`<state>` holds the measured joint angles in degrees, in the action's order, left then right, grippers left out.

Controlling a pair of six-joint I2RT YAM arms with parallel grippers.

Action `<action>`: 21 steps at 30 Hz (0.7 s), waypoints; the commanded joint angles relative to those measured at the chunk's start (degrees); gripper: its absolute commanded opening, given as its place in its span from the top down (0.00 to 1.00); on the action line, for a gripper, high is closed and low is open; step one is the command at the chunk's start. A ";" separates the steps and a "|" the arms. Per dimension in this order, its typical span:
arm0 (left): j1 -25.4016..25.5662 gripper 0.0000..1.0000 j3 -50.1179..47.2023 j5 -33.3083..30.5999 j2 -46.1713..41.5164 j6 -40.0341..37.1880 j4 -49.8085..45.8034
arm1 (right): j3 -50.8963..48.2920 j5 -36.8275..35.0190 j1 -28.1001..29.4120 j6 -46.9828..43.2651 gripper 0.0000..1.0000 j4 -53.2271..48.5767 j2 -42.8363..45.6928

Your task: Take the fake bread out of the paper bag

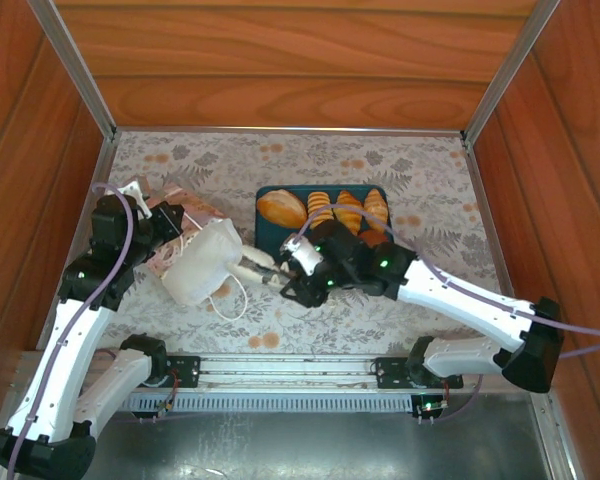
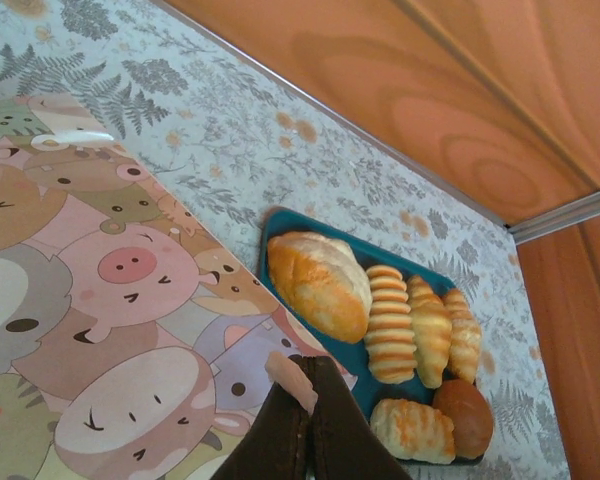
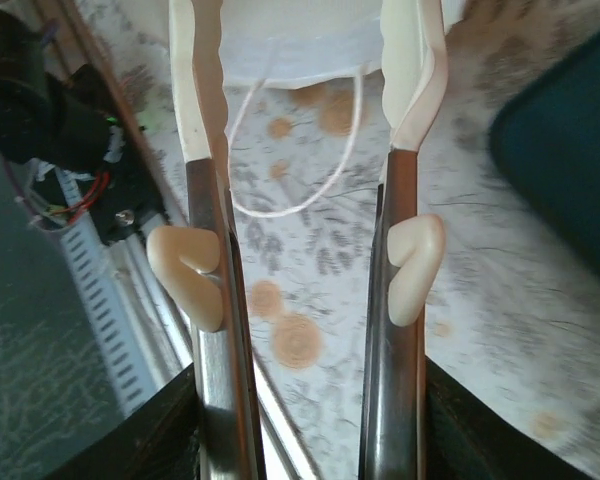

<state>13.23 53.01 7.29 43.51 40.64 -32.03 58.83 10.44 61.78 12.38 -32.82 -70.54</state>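
The white paper bag [image 1: 200, 262] is held up above the table left of centre, with its cord handle [image 1: 227, 300] hanging loose. My left gripper [image 1: 173, 226] is shut on the bag's pinkish cartoon-patterned side [image 2: 100, 330], its fingers [image 2: 320, 420] pressed together. My right gripper [image 1: 252, 266] is open at the bag's mouth, and the white paper [image 3: 300, 35] lies between its fingertips. Several pieces of fake bread lie on a teal tray [image 1: 264, 228]: an oval loaf [image 2: 320, 285], a ridged roll [image 2: 390, 320], croissants [image 2: 430, 330] and a dark bun [image 2: 463, 417]. The bag's inside is hidden.
Wooden walls [image 1: 280, 60] close in the floral-cloth table [image 1: 430, 180] at the back and both sides. A metal rail [image 1: 280, 372] runs along the near edge between the arm bases. The right arm [image 1: 450, 295] reaches across the tray's near side.
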 commanded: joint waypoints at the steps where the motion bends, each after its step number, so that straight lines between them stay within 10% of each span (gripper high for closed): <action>1: -0.38 1.00 2.06 -1.05 -0.36 -1.88 -2.48 | -0.52 -1.14 3.18 7.20 0.50 11.24 -2.56; 21: -0.35 1.00 3.68 -3.08 0.64 0.42 -4.79 | 16.70 -10.82 11.17 18.45 0.50 16.29 -30.05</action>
<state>13.23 55.02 4.82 44.12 40.58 -35.90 73.01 1.89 72.42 26.59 -18.50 -98.89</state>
